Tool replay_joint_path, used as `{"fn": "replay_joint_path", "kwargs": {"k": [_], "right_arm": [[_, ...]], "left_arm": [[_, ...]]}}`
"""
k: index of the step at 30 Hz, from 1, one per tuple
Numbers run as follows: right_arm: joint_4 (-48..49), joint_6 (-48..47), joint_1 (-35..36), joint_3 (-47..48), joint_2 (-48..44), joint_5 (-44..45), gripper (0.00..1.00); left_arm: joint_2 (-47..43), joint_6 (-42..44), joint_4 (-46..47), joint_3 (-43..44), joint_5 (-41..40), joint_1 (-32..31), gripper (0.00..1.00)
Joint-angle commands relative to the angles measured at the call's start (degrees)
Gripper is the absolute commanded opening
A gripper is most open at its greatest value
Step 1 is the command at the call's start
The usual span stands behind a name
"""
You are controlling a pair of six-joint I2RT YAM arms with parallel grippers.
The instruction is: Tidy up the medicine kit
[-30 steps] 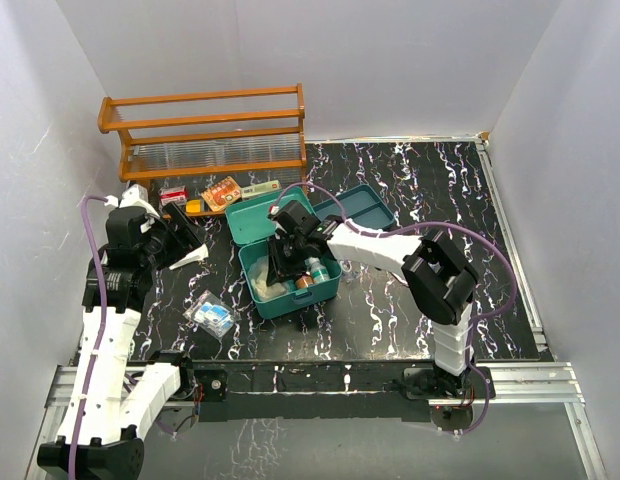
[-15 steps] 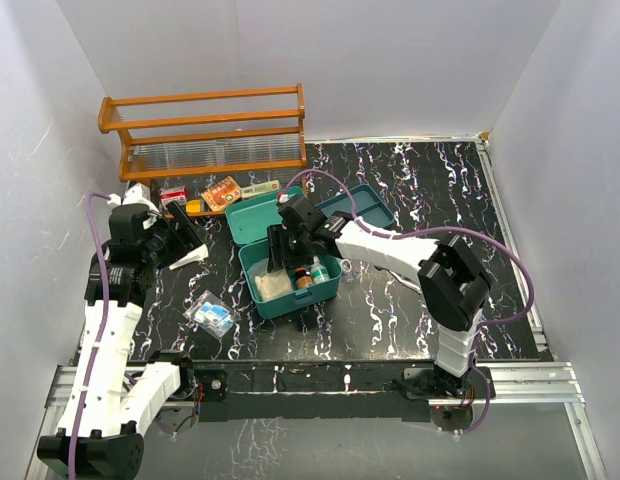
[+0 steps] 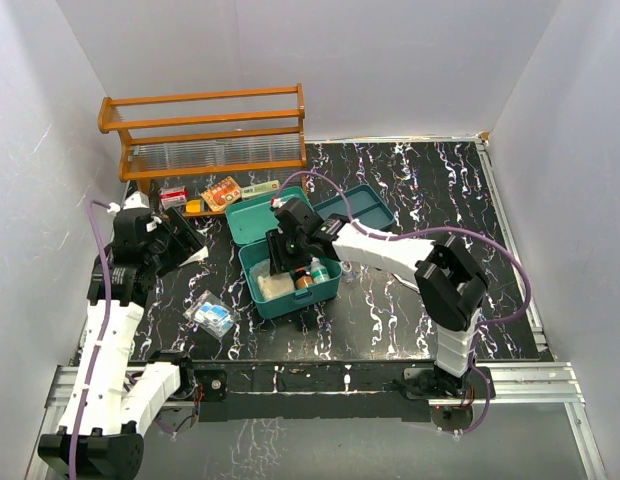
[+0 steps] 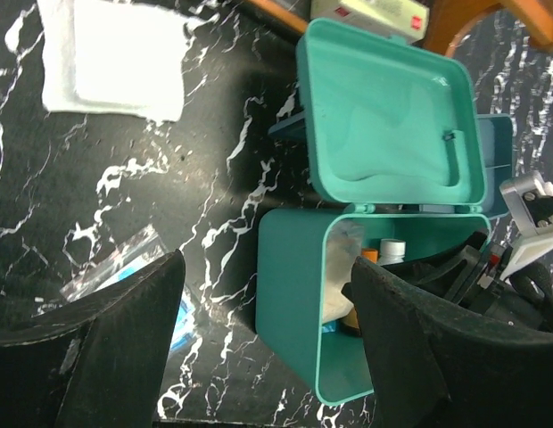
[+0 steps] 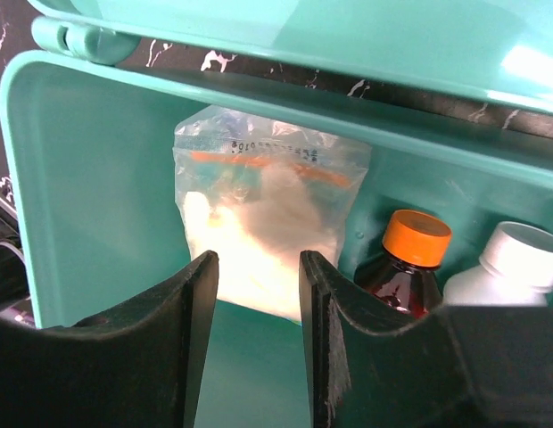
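Teal-green throughout, found medicine kit (image 3: 288, 300) lid-up, zip bag's (image 5: 259, 187) print illegible beneath half-open, empty right gripper (image 5: 257, 267); left gripper (image 4: 268, 267) wide, empty, over marbled tabletop (image 4: 169, 178).

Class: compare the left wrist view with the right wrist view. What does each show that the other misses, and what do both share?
Left wrist only: the white cloth, the clear packet, and the full inside of the raised lid of the medicine kit. Right wrist only: the orange seal line across the plastic bag. Both: the kit's open box holding that bag, an orange-capped brown bottle and a white-capped bottle.
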Motion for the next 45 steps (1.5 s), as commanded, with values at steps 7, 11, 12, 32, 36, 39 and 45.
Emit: {"fn": "replay_joint_path", "kwargs": {"k": [7,11,12,32,36,39,45], "right_arm": [[7.41,-2.09,2.16,-0.49,3.33,-3.14,0.42],[8.02,-2.09,2.27,-0.13,4.64,-2.99,0.41],[8.17,-2.13,2.29,-0.17,4.73,-3.00,0.40],[10.28,-1.22,2.23,-7.05,-18.18,14.97,0.45],[11.46,-2.98,2.11,-7.82,-20.98,19.08,0.45],[11.42,-3.83,1.98,-7.78,-21.86,19.56,0.45],[11.12,-4.93,0.76,-7.76,-23.31,19.87,0.45]], "left_arm": [[0.61,-10.71,-9.74,-3.91,-7.55,0.15,0.76],[2.11,-14.10,-11.91,-6.19,-7.45,0.22,0.76],[2.44,-14.93,-12.29,-7.05,-7.34,0.18,0.76],[6.63,-25.26,-10.80,-19.68,-5.57,0.41,0.74],[8.18,-27.12,-8.34,-22.76,-5.64,0.41,0.71],[8.39,-26.30,-5.13,-24.62,-6.85,0.42,0.71],[9.24,-24.94,0.57,-26.21,-9.02,0.50,0.65]]}}
